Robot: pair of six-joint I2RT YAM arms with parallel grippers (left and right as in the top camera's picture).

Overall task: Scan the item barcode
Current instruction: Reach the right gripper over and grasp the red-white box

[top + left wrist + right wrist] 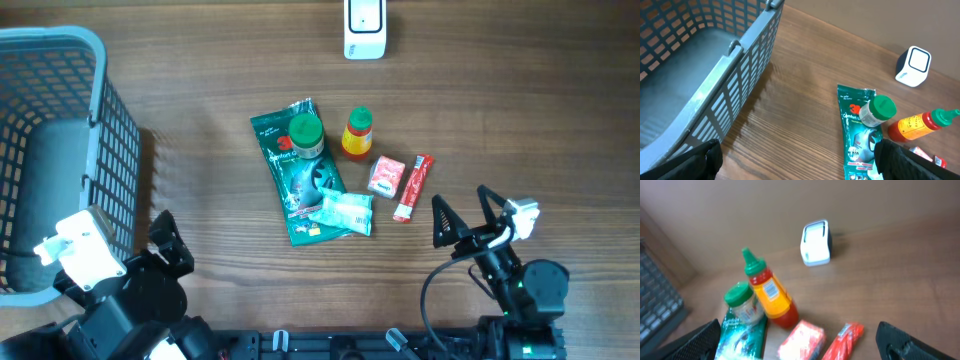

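Observation:
A heap of items lies mid-table: a green packet (298,175), a green-lidded jar (305,135), an orange sauce bottle (357,133), a red-and-white box (387,177), a red stick pack (412,187) and a pale tissue pack (345,212). The white scanner (364,28) stands at the far edge. No barcode is legible. My left gripper (168,243) is open near the front left, beside the basket. My right gripper (465,215) is open at the front right, just right of the stick pack. Both hold nothing; in the wrist views, the left gripper (800,165) and right gripper (800,345) face the heap.
A grey-blue mesh basket (97,60) fills the left side of the table, its wall (747,75) close to my left gripper. Bare wood lies between the heap and the scanner (816,242).

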